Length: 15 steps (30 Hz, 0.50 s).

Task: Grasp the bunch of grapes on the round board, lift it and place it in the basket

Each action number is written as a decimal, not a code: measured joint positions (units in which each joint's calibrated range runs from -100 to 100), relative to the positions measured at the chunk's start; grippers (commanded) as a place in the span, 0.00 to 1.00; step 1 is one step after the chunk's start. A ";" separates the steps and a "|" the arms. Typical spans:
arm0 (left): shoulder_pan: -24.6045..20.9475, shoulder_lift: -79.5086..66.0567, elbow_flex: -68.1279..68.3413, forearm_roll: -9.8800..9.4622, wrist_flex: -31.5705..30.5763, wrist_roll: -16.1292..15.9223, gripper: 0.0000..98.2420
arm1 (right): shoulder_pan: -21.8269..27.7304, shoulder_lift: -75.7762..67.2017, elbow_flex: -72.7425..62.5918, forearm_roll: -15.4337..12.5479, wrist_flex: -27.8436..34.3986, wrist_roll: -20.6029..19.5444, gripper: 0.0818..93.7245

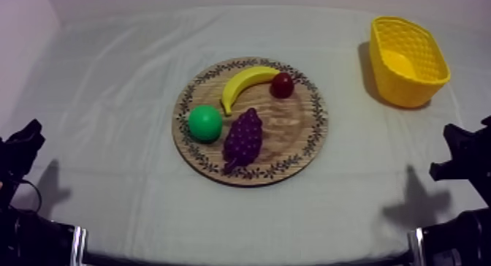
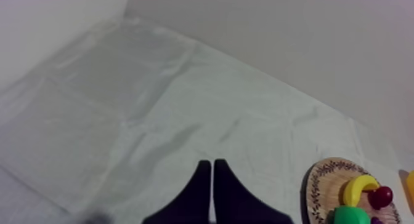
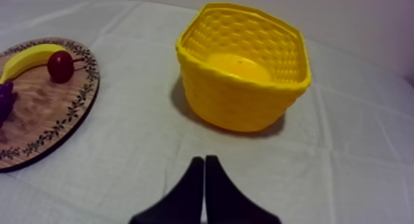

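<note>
a round wooden board (image 1: 292,130) with a patterned rim sits mid-table on a grey-white cloth (image 1: 124,79). the purple bunch of grapes (image 1: 243,136) lies on the near part of the board. a green round fruit (image 1: 205,123) sits just beside the grapes on their left. a banana (image 1: 245,82) curves along the board's far side, with a small red fruit (image 1: 282,85) at its right end. the yellow basket (image 1: 403,90) stands at the table's far right, well apart from the board, with nothing in it.

the left gripper (image 2: 212,166) rests low at its own side, its two black fingers pressed together into a narrow wedge, holding nothing. the right gripper (image 3: 204,160) is in the same state, fingers together and nothing held, and it faces the basket.

the pick has not begun. likely trouble from here:
- the green fruit is so close that a finger coming down on that side could send it rolling off the board.
- the lumpy grapes could slip from a shallow pinch on the way across.
- a low carry could catch the basket's rim and tip it.
</note>
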 measured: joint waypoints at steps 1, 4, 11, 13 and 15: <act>0.00 0.00 0.00 0.00 0.00 0.00 0.00 | -0.03 0.00 0.00 0.00 0.09 -0.20 0.01; 0.00 0.00 0.00 0.00 0.00 0.00 0.00 | -0.57 0.00 -0.06 0.16 0.44 -0.44 0.01; 0.00 0.00 0.00 0.00 0.00 0.00 0.00 | -3.87 5.09 -5.98 3.48 3.18 -4.90 0.01; 0.00 0.00 0.00 0.00 0.00 0.00 0.00 | -5.03 8.08 -9.82 3.47 5.69 -6.18 0.01; 0.00 0.00 0.00 0.00 0.00 0.00 0.00 | -6.05 12.03 -14.50 2.81 8.02 -7.13 0.01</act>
